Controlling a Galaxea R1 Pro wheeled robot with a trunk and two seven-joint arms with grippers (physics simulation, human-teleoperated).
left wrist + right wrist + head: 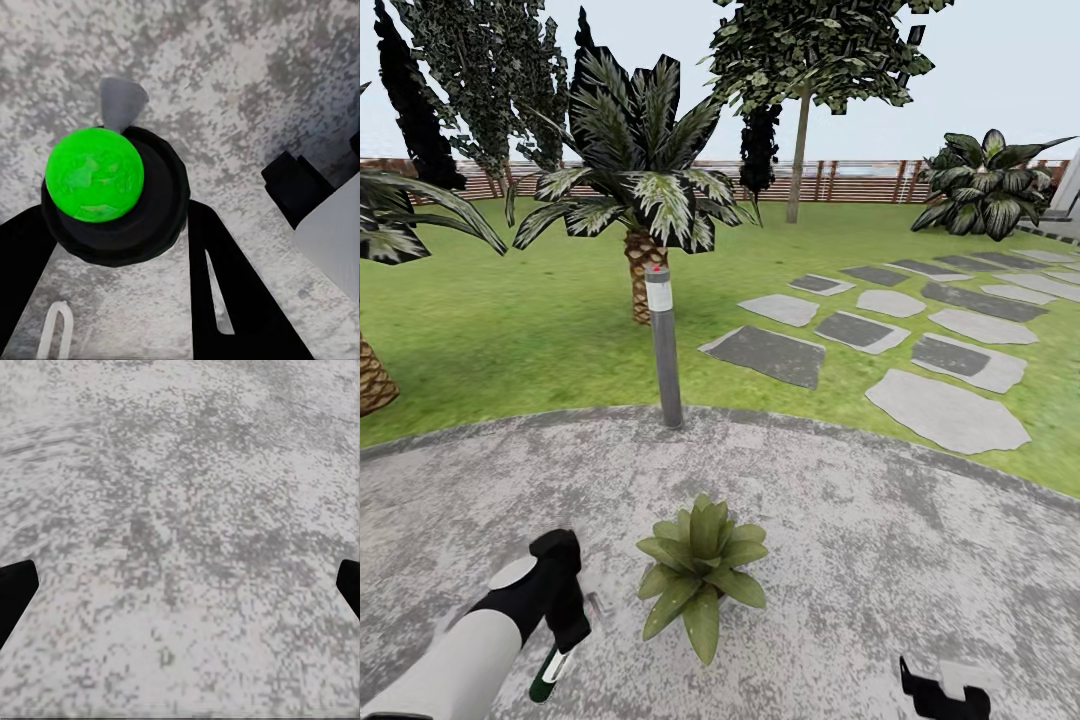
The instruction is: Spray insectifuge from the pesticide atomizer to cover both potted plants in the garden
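On the round mottled grey stone patio (880,560), near its lawn-side edge: one small potted plant (700,575), a low rosette of broad pointed green leaves, pot hidden under the foliage.

Just beside the plant, toward the robot's left: left gripper (565,625), black, on a white forearm, pointing down at the paving. Held in it: slim dark green-black pesticide atomizer (548,675) with a white label patch, hanging tilted below the fingers. In the left wrist view the bottle (112,199) appears end-on as a black round body with a bright green disc, the black fingers (232,292) closed against its sides; jaws clamped on the bottle.

Lower corner of the patio, robot's right: right gripper (945,695), black, partly cut off by the frame edge. Right wrist view shows its two fingertips (15,592) at opposite borders, jaws wide apart over bare stone.

At the patio rim: tall grey bollard lamp (663,345) with a red-dotted cap, upright. Behind it: palm with scaly brown trunk (643,275), green lawn (510,330), flat grey stepping stones (945,410), slatted brown wooden fence (840,182). A second plant by the far stones (990,185) is possibly a large shrub.
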